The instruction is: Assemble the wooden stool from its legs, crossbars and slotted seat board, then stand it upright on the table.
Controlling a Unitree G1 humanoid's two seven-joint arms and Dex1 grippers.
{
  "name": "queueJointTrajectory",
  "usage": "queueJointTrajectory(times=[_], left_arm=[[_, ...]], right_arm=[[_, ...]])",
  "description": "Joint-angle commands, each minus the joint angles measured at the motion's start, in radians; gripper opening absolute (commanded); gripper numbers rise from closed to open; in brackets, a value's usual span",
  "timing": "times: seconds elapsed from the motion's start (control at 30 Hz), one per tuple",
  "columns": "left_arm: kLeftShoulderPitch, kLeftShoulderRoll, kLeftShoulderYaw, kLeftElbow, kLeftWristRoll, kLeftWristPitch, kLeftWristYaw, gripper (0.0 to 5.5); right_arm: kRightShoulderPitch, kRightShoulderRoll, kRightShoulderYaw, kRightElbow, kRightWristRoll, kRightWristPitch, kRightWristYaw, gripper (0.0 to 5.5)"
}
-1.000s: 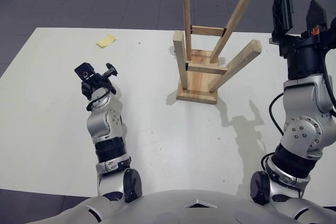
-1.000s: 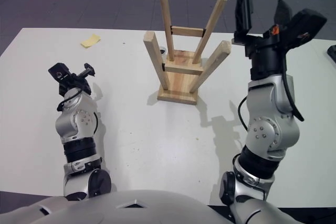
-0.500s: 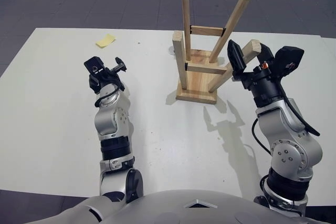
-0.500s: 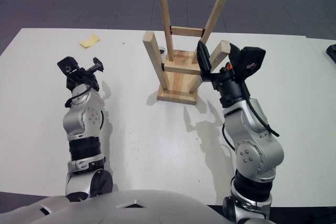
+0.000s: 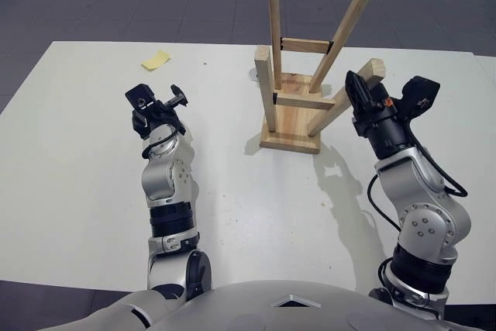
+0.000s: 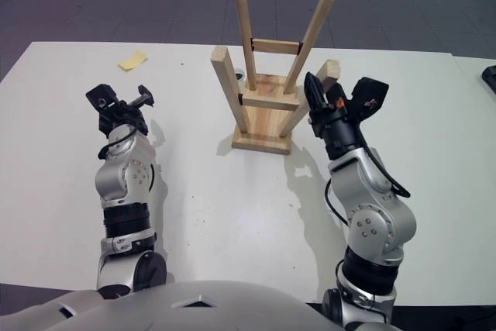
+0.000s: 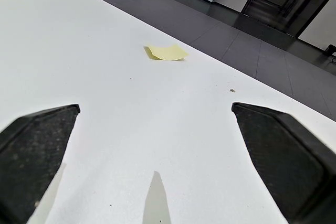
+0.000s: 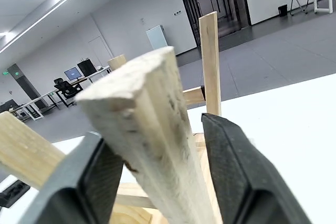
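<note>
**Right gripper** [image 5: 363, 92]: jaws astride the top end of the stool's near right leg [image 5: 333, 111]. A sliver of gap shows beside one pad [image 8: 236, 171], so it is judged not yet clamped.

**Left gripper** [image 5: 157, 106]: spread wide and empty, well to the left of the stool and low over the table [image 5: 70, 160].

**Stool** [image 5: 298, 91]: assembled and inverted. The seat board [image 5: 291, 137] lies flat on the table with four legs splayed upward. The crossbars [image 5: 306, 45] are seated between leg pairs.

**Yellow note** [image 5: 156, 60]: far left of the stool, not part of the task.

**Step in hand:** judged to be turning the stool onto its feet.

**Handling:**
- Close squarely on the flat faces of the leg, lower than the very tip if reach allows.
- One leg is a long lever on a slotted joint, so a pull along it may draw it out.
- Bring the empty gripper to the stool's left leg or the seat edge first.
- Tip the stool about one seat edge and do not hoist it.
- Let go only once all four feet bear.
</note>
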Motion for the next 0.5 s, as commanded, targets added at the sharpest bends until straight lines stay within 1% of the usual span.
queueJointTrajectory(times=[0.03,0.1,0.3,0.4,0.5], left_arm=[[0.004,-0.025,-0.005,0.005,0.001,-0.005,0.009,5.40],[0.003,-0.025,-0.006,0.006,0.001,-0.004,0.009,5.40],[0.009,-0.022,-0.010,0.005,0.002,0.002,0.008,5.40],[0.012,-0.021,-0.012,0.003,0.003,0.006,0.008,5.40],[0.011,-0.020,-0.016,0.002,0.005,0.011,0.007,5.40]], right_arm=[[-0.022,0.039,-0.063,0.044,0.128,0.036,-0.075,1.73],[-0.028,0.060,-0.102,0.076,0.213,0.047,-0.133,1.58],[-0.037,0.104,-0.200,0.215,0.529,0.034,-0.371,1.43],[-0.021,0.112,-0.210,0.288,0.638,0.019,-0.477,1.12],[-0.004,0.121,-0.206,0.389,0.713,0.011,-0.615,1.07]])
